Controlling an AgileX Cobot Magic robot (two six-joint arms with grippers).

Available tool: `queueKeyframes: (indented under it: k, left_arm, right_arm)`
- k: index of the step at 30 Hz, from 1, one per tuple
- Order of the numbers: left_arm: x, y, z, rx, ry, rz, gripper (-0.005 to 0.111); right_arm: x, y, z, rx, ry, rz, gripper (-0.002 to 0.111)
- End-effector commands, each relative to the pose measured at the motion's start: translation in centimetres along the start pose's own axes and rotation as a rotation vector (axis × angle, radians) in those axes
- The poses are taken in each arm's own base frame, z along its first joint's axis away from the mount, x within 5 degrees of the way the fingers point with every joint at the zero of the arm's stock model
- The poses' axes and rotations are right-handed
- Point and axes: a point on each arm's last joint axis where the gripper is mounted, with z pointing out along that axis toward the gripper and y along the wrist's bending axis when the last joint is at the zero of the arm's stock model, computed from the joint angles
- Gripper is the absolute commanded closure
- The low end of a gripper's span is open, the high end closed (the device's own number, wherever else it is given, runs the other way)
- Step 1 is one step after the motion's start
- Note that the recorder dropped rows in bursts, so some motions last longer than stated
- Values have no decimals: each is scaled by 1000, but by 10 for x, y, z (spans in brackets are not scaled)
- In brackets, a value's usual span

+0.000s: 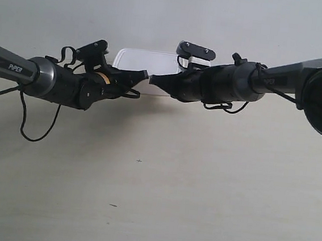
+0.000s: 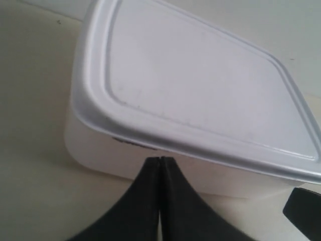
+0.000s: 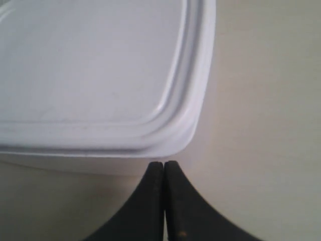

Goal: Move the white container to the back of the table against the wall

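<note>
The white container (image 1: pixel 147 59) sits at the far edge of the table (image 1: pixel 172 184), close to the wall (image 1: pixel 160 12); I cannot tell whether it touches the wall. Its lid is on. Both arms reach in from the sides and their tips meet in front of it. In the left wrist view, my left gripper (image 2: pixel 160 159) is shut and empty, its tip against the container (image 2: pixel 200 85) side wall just under the lid rim. My right gripper (image 3: pixel 164 163) is also shut and empty, its tip at the wall of the container (image 3: pixel 90 65) beside a rounded corner.
The arm at the exterior view's left (image 1: pixel 67 83) trails a loose black cable (image 1: pixel 34 134) over the table. The arm at the exterior view's right (image 1: pixel 239 82) crosses the upper right. A dark tip of the other gripper (image 2: pixel 303 208) shows in the left wrist view.
</note>
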Motion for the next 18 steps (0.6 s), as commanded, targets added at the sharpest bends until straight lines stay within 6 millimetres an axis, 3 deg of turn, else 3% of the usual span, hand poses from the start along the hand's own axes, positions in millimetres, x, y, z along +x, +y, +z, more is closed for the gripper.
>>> queueKeyframes:
  k: [1, 11, 18]
  left_arm:
    - [-2, 3, 2, -10, 6, 2, 107]
    - [-8, 5, 9, -10, -8, -5, 107]
    - [-10, 4, 13, -2, -9, 12, 107]
  right_arm:
    - [0, -2, 4, 0, -4, -25, 108]
    - [-13, -1, 7, 0, -45, -58, 108]
    - [-11, -1, 13, -13, -42, -53, 108]
